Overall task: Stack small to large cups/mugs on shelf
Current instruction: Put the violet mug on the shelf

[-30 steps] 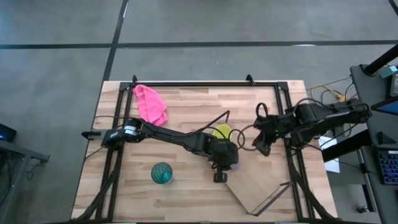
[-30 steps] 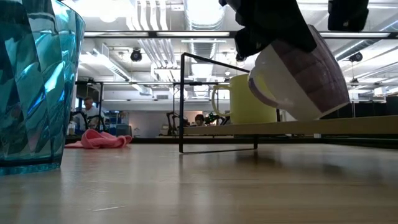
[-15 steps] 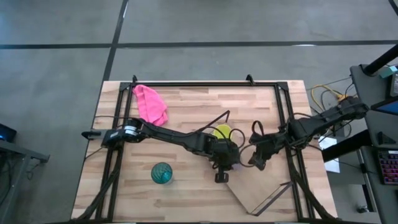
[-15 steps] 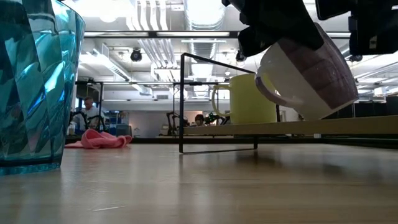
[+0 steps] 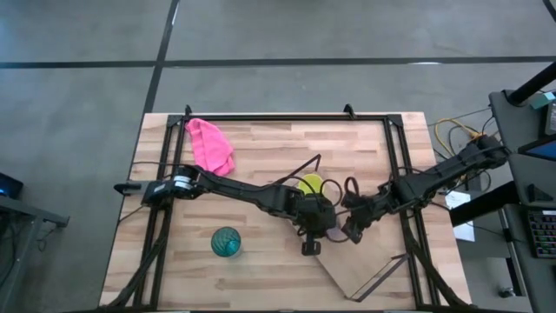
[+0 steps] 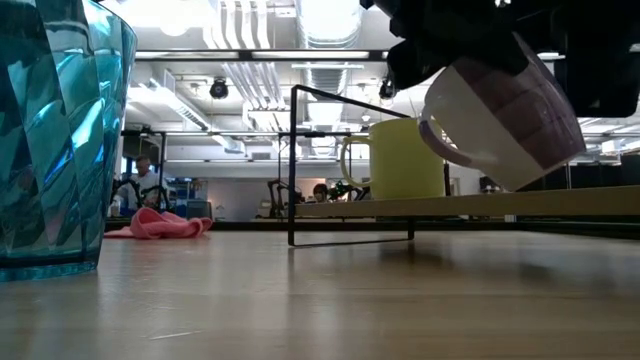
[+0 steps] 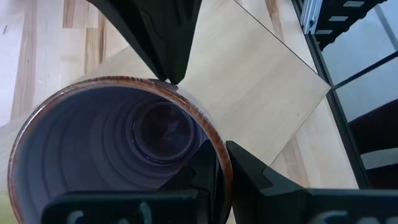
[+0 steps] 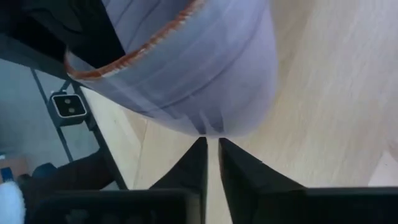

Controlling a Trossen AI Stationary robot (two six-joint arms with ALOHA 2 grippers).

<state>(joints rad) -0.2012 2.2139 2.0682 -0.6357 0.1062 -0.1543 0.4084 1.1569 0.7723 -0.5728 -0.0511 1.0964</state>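
Tilted above the plywood shelf [image 5: 365, 265], beside the yellow mug [image 6: 405, 160], the opaque purple mug [image 6: 505, 125], seemingly light, rigid and slick, hangs by its rim, pinched in the left hand [image 5: 314, 228], while the right hand [image 5: 352, 231], fingers nearly closed and empty, nears its side wall.

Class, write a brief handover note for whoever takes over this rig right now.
Left gripper: shut on the purple mug, held tilted in the air above the shelf.
Right gripper: beside that mug, fingers nearly together by its side wall.
Yellow mug: standing on the shelf.
Teal cup: on the table, off the shelf.
Left: purple mug and teal cup still to be stacked.
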